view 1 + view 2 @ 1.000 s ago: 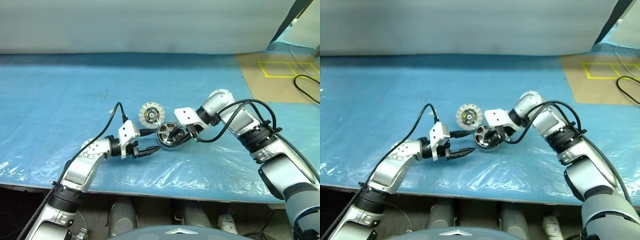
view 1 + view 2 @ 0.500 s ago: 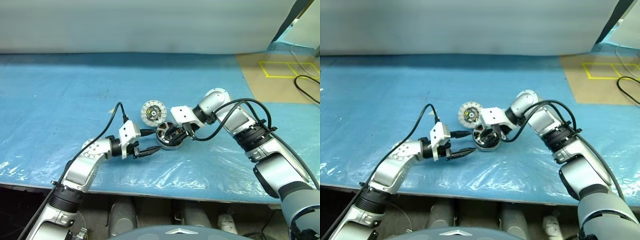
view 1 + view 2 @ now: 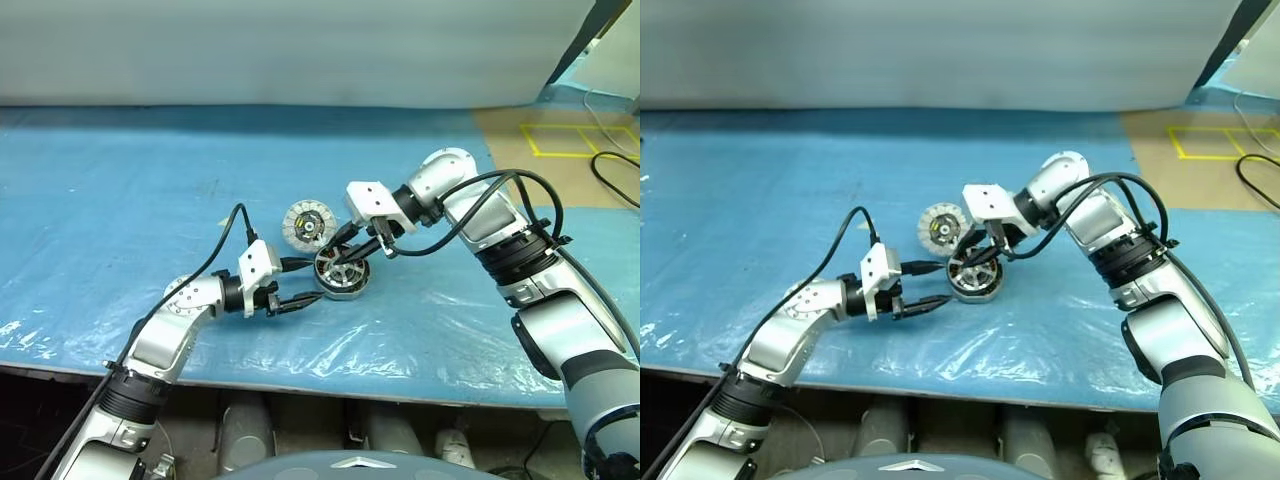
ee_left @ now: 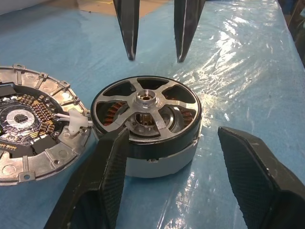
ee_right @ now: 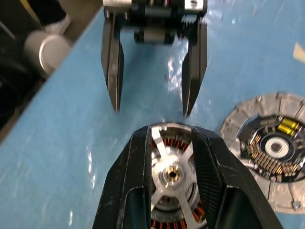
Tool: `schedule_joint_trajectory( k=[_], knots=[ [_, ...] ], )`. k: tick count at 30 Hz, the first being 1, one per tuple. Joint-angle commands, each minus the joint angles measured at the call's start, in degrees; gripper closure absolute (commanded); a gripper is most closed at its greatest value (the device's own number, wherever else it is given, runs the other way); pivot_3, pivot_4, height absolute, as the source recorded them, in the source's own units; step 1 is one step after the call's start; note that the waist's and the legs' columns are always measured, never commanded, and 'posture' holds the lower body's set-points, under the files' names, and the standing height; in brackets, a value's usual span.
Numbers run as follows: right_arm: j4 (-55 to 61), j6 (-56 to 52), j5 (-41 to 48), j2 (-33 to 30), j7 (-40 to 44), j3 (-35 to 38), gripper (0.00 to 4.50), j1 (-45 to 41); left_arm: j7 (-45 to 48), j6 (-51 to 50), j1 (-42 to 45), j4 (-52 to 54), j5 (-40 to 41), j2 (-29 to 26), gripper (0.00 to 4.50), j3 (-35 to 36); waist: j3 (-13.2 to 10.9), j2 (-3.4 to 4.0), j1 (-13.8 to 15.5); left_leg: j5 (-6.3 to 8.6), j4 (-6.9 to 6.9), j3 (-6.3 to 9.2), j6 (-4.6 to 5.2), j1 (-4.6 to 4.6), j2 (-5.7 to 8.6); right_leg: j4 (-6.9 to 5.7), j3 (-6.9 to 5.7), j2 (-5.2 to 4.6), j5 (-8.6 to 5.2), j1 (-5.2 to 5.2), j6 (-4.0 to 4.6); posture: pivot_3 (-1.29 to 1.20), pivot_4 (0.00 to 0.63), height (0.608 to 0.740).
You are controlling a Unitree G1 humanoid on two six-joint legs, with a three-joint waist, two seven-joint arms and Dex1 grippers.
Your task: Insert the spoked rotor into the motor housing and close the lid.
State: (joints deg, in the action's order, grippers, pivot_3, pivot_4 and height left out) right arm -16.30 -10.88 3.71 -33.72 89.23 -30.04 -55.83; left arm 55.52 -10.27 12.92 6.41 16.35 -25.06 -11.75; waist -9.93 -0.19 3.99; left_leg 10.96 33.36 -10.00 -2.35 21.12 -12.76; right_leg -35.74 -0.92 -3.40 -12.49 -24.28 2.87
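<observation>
Left wrist view: rotor (image 4: 146, 106) sits in the housing (image 4: 162, 155); lid (image 4: 35, 124) touches its left side; the right hand is empty, part-open.

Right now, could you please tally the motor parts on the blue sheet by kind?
Rotor, seated in the housing: 1
Housing: 1
Lid, beside the housing: 1
Total: 3
</observation>
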Motion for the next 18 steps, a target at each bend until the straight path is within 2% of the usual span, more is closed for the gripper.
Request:
schedule_joint_trajectory(
  k=[1, 9, 13, 15, 16, 18],
  knots=[
    [-2.8, 4.9, -2.4, -0.1, 1.8, -0.6, 3.2, 0.3, 0.2, 0.8, 0.7, 0.7, 0.0, 0.0, 1.36, 0.0, 0.0, 0.0, 0.0, 0.0, 0.0, 0.0, 0.0, 0.02, 0.0, 0.0, 0.0, 0.0, 0.0, 0.0, 0.0, 0.0, 0.15, 0.74],
    [-6.9, 8.4, -3.7, 0.9, 2.4, -0.2, 3.2, -1.1, -0.3, 0.6, -0.1, 1.4, -0.2, 0.2, 1.36, -0.3, 0.0, 0.0, -0.2, -0.01, -0.01, 0.0, 0.06, 0.01, -0.03, -0.01, 0.0, 0.03, 0.0, -0.03, 0.0, 0.0, 0.15, 0.74],
    [-8.0, 9.5, -3.8, 1.0, 2.7, 0.0, 2.3, -1.7, -0.4, 0.6, -0.1, 1.2, -0.2, 0.2, 1.36, -0.2, 0.0, 0.0, -0.1, -0.01, 0.01, 0.0, 0.05, 0.01, -0.02, -0.02, 0.0, 0.02, 0.0, -0.03, 0.0, 0.0, 0.15, 0.74],
    [-8.1, 9.4, -3.9, 1.1, 2.5, 0.0, 1.58, -1.9, -0.4, 0.7, 0.0, 1.1, -0.2, 0.2, 1.36, -0.2, 0.0, 0.0, -0.1, -0.01, 0.01, 0.0, 0.05, 0.01, -0.02, -0.02, 0.0, 0.02, 0.0, -0.03, 0.0, 0.0, 0.15, 0.74],
    [-8.1, 9.2, -3.9, 1.2, 2.5, 0.1, 1.37, -2.0, -0.4, 0.7, 0.0, 1.1, -0.2, 0.2, 1.36, -0.2, 0.0, 0.0, -0.1, -0.01, 0.01, 0.0, 0.05, 0.02, -0.02, -0.02, 0.0, 0.02, 0.0, -0.03, 0.0, 0.0, 0.15, 0.74],
    [-8.2, 9.4, -4.0, 1.3, 2.4, 0.1, 1.37, -2.1, -0.3, 0.7, 0.0, 1.0, -0.2, 0.3, 1.36, -0.2, 0.0, 0.0, -0.1, -0.01, 0.01, 0.0, 0.06, 0.02, -0.03, -0.01, 0.0, 0.03, 0.0, -0.03, 0.0, 0.0, 0.15, 0.74]
  ],
)
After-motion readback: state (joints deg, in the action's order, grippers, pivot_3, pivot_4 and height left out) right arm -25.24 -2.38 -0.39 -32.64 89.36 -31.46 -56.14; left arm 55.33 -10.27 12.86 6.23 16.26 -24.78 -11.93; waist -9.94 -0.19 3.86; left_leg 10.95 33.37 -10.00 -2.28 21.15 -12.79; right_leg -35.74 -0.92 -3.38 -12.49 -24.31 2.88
